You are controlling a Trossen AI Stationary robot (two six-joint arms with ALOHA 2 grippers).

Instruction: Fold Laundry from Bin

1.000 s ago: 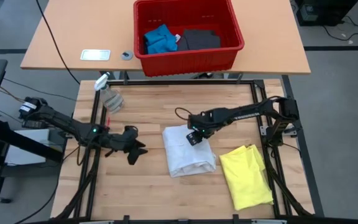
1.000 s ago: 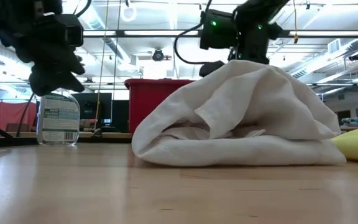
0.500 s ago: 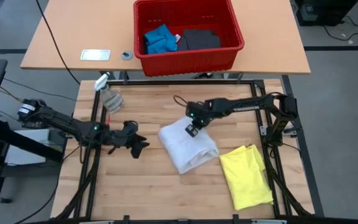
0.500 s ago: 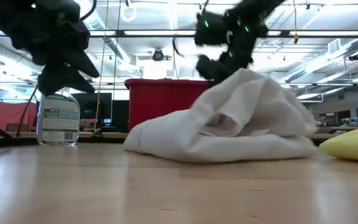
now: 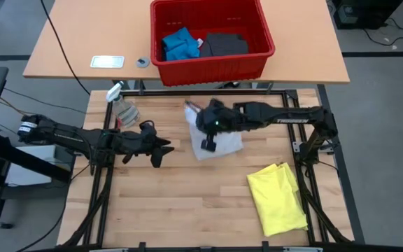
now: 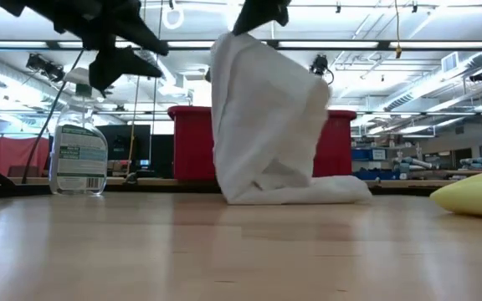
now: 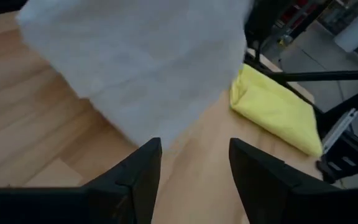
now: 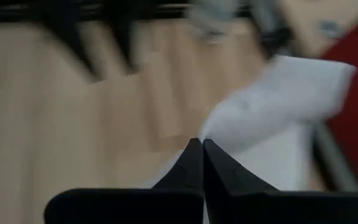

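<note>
The white shirt (image 6: pixel 266 117) hangs in a tall bunch from my right gripper (image 6: pixel 262 10), which is shut on it above the table's middle (image 5: pixel 208 140). Its lower end (image 6: pixel 308 191) lies on the wood. My left gripper (image 5: pixel 158 148) hovers open to the left of the shirt and touches nothing; between its fingers (image 7: pixel 143 171) the left wrist view shows bare wood, with the white cloth (image 7: pixel 142 68) beyond the tips. A folded yellow T-shirt (image 5: pixel 278 197) lies at the near right. The red bin (image 5: pixel 257 52) stands on the far table with a blue piece (image 5: pixel 179 43) and a dark grey piece (image 5: pixel 224 44) inside. My right gripper pinches the white shirt's upper part (image 8: pixel 219 130) between its two shut fingers (image 8: pixel 191 163), coming from above. Whether it has one layer or several cannot be seen. The cloth hangs slack below the fingers (image 6: pixel 237 50), with its lower end on the table.
A spray bottle (image 5: pixel 123 106) stands at the table's far left corner. A dark metal frame (image 5: pixel 285 98) runs along the table's edges. On the far table lie a small white device (image 5: pixel 108 61) and a small round object (image 5: pixel 143 62).
My right gripper has gone up and toward the table's far left with the white shirt. The shirt's top has risen into a hanging bunch, while its lower end has slid along the wood and stayed down. My left gripper has moved right, toward the shirt.
</note>
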